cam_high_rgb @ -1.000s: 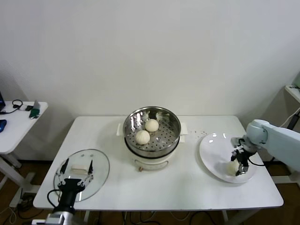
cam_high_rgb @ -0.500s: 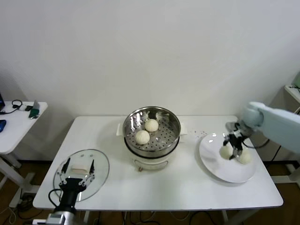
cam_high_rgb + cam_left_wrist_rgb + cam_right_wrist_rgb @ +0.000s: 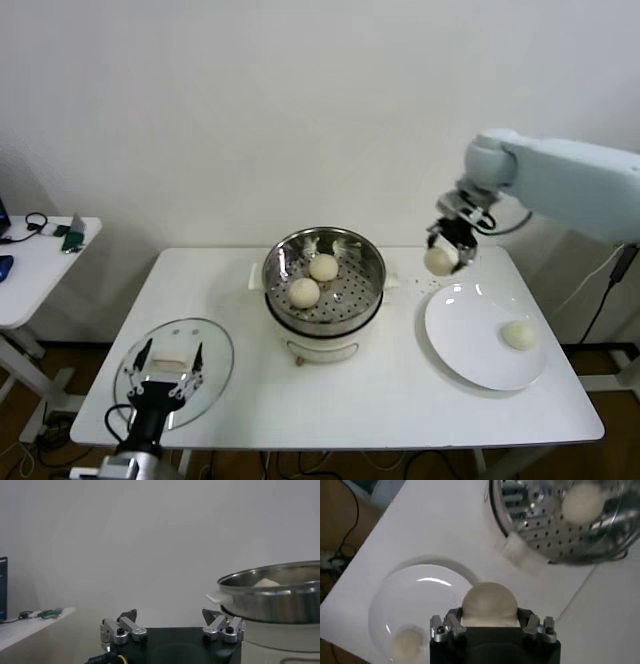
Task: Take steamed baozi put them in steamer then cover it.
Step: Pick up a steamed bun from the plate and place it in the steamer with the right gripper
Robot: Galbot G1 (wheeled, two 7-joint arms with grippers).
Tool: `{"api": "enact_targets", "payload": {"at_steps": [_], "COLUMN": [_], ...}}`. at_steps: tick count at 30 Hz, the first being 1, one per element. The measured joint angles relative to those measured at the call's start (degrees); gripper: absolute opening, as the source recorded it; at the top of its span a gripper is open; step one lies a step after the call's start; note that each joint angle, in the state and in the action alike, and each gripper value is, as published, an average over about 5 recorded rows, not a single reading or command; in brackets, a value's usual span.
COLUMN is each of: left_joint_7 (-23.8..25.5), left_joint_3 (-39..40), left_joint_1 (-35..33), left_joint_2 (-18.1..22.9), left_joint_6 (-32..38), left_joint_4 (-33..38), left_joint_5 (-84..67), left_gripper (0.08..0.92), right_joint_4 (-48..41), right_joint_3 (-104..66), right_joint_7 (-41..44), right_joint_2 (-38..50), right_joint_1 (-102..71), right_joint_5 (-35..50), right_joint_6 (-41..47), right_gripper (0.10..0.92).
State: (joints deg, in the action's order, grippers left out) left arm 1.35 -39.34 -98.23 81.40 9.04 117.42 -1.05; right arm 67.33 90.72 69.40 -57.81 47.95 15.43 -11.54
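Aloft, the right gripper (image 3: 441, 258) clamps a round, seemingly axisless baozi (image 3: 439, 260) beside the steamer (image 3: 323, 280).

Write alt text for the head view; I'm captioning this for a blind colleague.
The right gripper holds a steamed baozi in the air between the white plate, where one baozi remains, and the steamer, which already contains two baozi. The left gripper hovers open over the glass lid on the white table.
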Motion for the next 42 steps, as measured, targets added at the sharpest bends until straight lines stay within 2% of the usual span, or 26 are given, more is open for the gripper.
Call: {"api": "enact_targets", "payload": {"at_steps": [10, 21, 42], "left_joint_7": [0.1, 0.1, 0.0], "left_joint_3": [0.1, 0.1, 0.0], "left_joint_1": [-0.8, -1.3, -1.2], "left_joint_2": [-0.3, -1.0, -1.3], "left_joint_6": [0.2, -0.1, -0.2], "left_joint_4": [0.0, 0.1, -0.9], "left_joint_5": [-0.9, -1.2, -1.7], "left_gripper": [0.823, 0.823, 0.823], "right_joint_4": [0.5, 0.2, 1.1], "right_joint_3": [-3.2, -6.5, -7.8], "right_joint_7": [0.6, 0.7, 0.9], "right_joint_2": [-11.2, -19.5, -22.0], "right_joint_1": [0.0, -6.8, -14.1], "right_joint_5": [-6.5, -15.7, -23.9], "right_joint_6": [-8.6, -14.5, -18.3], "right_gripper": [0.712, 0.705, 0.722]}}
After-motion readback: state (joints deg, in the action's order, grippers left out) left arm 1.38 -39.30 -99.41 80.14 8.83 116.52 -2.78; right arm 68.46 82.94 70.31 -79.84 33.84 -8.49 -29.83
